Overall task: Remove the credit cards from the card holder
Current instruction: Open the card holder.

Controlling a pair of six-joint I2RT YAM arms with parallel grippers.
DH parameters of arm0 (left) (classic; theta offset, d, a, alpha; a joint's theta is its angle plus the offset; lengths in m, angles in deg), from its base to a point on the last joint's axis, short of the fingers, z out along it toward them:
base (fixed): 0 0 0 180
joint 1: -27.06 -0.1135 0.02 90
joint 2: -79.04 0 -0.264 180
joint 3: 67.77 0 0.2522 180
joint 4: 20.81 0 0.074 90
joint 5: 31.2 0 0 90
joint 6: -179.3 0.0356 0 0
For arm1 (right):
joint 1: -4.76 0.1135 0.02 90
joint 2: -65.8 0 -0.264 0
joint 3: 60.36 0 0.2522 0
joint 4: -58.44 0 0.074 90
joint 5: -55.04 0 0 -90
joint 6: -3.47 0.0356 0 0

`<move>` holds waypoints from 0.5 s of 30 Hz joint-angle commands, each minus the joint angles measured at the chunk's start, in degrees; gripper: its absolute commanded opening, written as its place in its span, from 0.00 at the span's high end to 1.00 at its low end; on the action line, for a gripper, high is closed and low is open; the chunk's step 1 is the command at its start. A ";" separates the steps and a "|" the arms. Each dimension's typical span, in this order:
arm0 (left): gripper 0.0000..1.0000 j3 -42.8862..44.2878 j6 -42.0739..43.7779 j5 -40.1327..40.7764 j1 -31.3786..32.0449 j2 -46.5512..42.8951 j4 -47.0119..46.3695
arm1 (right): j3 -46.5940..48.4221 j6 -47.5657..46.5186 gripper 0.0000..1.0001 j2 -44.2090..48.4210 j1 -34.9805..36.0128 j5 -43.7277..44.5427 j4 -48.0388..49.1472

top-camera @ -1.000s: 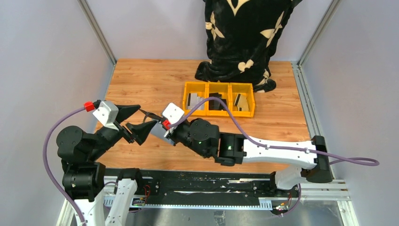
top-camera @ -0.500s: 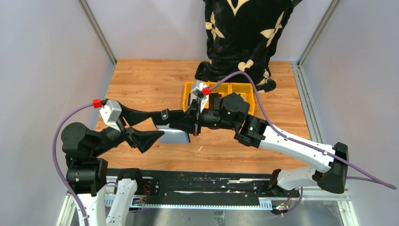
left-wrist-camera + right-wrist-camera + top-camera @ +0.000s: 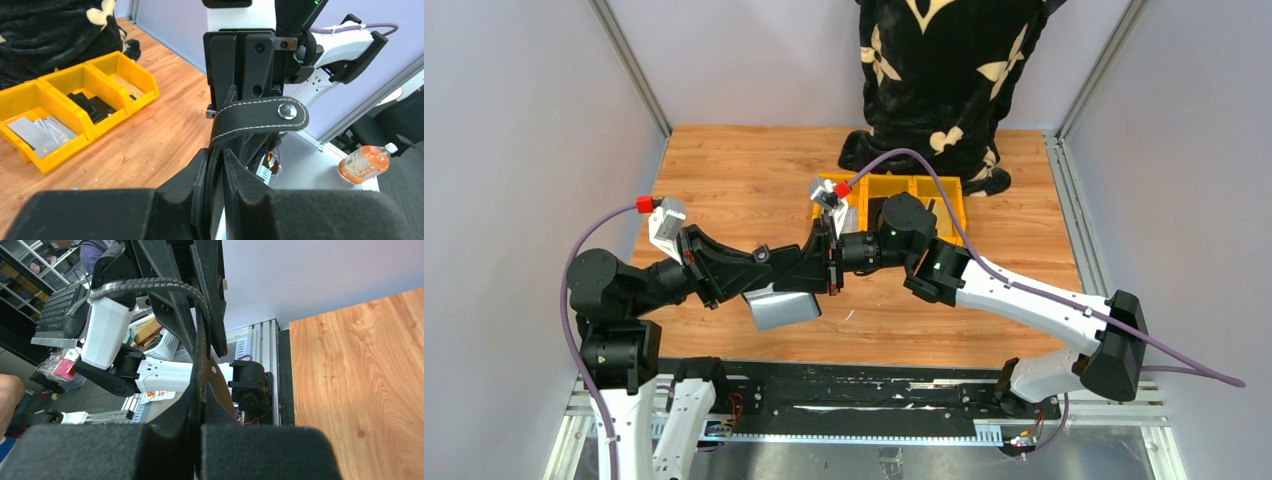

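Note:
The black card holder hangs in the air between my two grippers, above the near middle of the table, with its snap tab sticking out sideways. My left gripper is closed on the holder's lower edge. My right gripper is shut on the opposite edge. In the top view the two grippers meet tip to tip. A grey-blue flat panel hangs below them; I cannot tell whether it is a sleeve or a credit card. Greyish credit cards lie in the leftmost yellow bin.
Three joined yellow bins stand at the back of the wooden table, behind the grippers. Dark items lie in the middle bin. A black patterned blanket is draped at the far edge.
The right arm turned in the air, carrying the holder. The left gripper opened wide, followed it, then closed on the holder's other edge.

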 commanded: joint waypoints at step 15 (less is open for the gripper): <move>0.92 -4.00 -6.59 -2.40 -0.22 -2.38 -2.62 | 1.65 9.59 1.00 -1.04 -2.18 -4.48 11.50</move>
